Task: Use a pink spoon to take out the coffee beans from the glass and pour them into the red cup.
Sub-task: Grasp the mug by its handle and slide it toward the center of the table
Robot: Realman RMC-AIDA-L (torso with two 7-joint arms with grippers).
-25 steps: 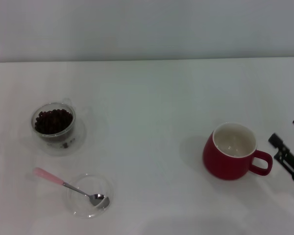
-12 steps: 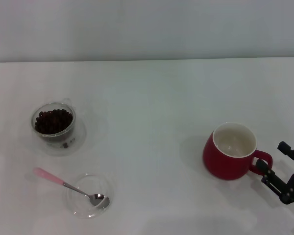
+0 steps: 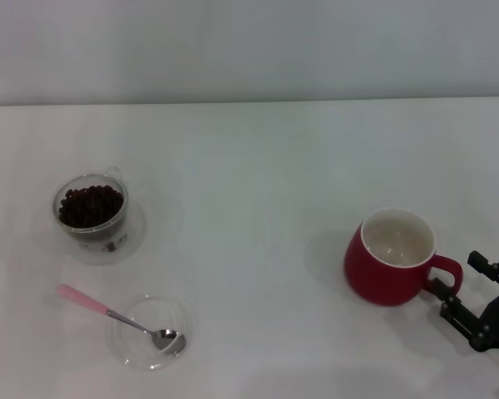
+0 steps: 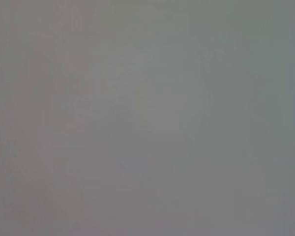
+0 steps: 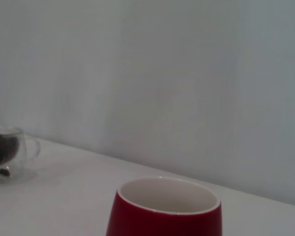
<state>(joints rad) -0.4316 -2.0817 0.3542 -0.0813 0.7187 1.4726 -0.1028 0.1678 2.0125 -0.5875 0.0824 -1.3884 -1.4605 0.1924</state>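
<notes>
Holding coffee beans (image 3: pixel 90 205), the glass (image 3: pixel 91 215); red cup (image 3: pixel 391 258) empty; right gripper (image 3: pixel 464 288) jaws wide.

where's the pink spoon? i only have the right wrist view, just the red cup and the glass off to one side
Observer: The pink spoon lies with its bowl in a shallow clear glass dish, nearer the robot than the glass.
Operator: right gripper?
Observer: The right gripper sits open just beside the red cup's handle.
Operator: left arm?
Observer: It isn't visible in the head view.
</notes>
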